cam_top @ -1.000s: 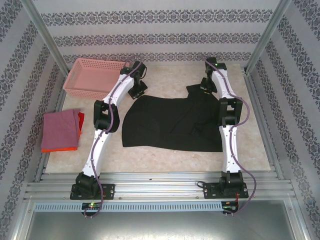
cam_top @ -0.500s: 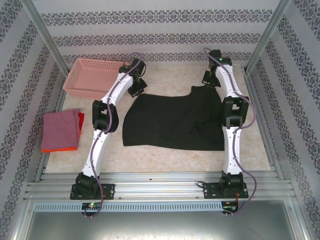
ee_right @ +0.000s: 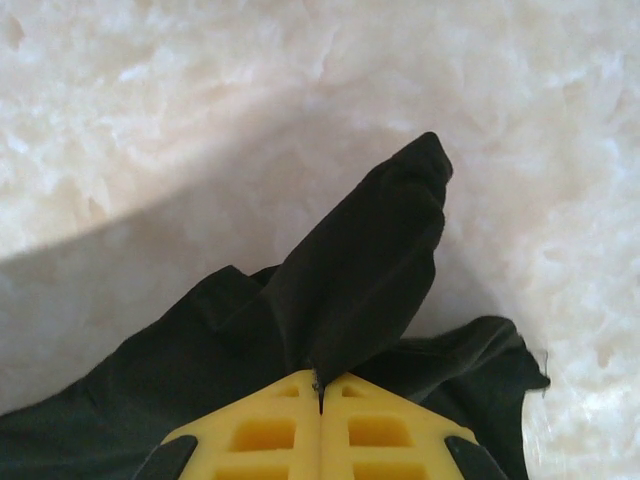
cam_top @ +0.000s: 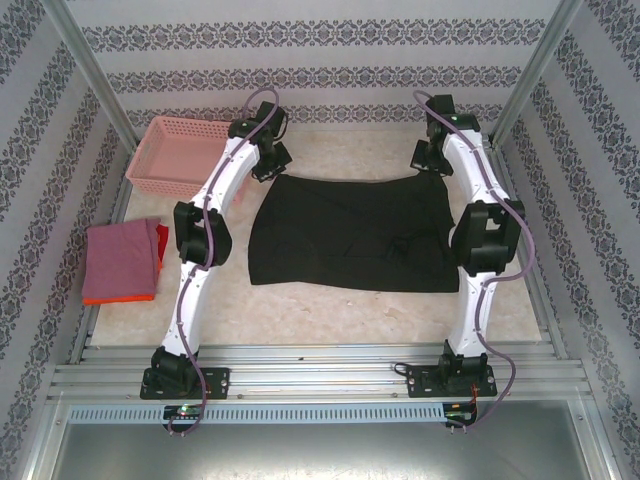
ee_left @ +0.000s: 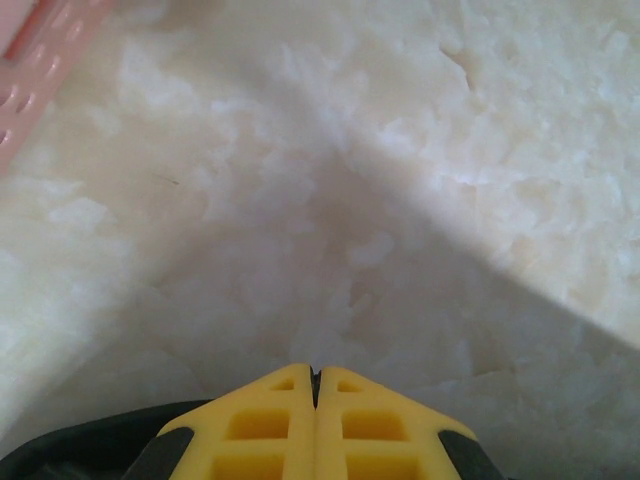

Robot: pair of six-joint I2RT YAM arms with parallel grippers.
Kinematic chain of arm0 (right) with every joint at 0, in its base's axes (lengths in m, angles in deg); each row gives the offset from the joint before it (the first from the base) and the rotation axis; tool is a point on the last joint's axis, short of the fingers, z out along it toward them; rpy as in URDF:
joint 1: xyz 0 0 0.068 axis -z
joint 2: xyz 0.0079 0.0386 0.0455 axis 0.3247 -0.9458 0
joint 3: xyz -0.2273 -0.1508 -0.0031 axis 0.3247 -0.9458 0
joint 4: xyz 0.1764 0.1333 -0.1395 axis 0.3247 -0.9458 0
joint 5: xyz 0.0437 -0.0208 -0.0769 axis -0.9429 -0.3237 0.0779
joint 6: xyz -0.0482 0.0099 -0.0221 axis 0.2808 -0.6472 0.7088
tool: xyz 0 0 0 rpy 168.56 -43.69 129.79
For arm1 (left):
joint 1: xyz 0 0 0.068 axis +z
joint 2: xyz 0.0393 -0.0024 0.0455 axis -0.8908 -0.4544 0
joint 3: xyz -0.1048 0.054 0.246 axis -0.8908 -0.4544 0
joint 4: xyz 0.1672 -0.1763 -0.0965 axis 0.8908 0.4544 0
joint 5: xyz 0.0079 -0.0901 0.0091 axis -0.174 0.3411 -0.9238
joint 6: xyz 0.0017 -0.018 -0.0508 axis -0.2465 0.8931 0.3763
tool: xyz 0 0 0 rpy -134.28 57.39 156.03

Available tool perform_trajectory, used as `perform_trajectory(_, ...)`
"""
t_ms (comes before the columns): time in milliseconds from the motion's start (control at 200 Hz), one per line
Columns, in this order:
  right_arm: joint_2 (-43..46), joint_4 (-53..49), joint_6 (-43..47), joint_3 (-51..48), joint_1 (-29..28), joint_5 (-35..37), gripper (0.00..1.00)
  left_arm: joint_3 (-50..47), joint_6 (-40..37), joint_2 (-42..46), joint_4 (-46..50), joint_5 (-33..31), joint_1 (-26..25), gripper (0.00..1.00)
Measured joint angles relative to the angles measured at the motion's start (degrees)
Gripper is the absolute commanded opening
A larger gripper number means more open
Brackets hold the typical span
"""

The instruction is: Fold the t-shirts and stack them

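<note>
**Black t-shirt (cam_top: 350, 235) held up at its far edge by both sets of fingers**

From the top view I see the black t-shirt spread out, with its far edge raised, near the middle of the pale, marbled surface (cam_top: 330, 305). Its far edge runs almost straight between the two arms.

The left fingers (cam_top: 268, 160) sit at the shirt's 11 o'clock corner, and the cloth runs right up into them. My left wrist view shows those yellow fingers (ee_left: 315, 370) pressed together with no gap, and dark cloth curves away beneath them at 7 o'clock.

The right fingers (cam_top: 428, 158) sit at the shirt's 1 o'clock corner. In the right wrist view they (ee_right: 320, 378) are clamped tight on the black t-shirt (ee_right: 360, 270). A flap of it sticks out past the tips towards 1 o'clock, and more cloth bunches on both sides below.

At 9 o'clock on the surface, well apart from the black shirt, a folded dusty-pink t-shirt (cam_top: 122, 258) lies on a folded orange t-shirt (cam_top: 120, 297). The orange one shows along the near and right edges.

A pink lattice basket (cam_top: 185, 155) stands at 10 o'clock, just beside the left arm. Its corner shows at 10 o'clock in the left wrist view (ee_left: 30, 60).
</note>
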Motion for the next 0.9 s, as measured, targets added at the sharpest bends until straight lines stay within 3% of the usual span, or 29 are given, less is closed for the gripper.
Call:
perform_trajectory(325, 12.4, 2.5, 0.0, -16.0, -1.7, 0.0, 0.00, -17.7, -1.5, 8.7, -2.3, 0.1, 0.0, 0.00)
perform_trajectory(899, 27.8, 4.8, 0.0, -35.6, -2.6, 0.0, 0.00, -47.9, -0.8, 27.7, -13.4, 2.3, -0.2, 0.00)
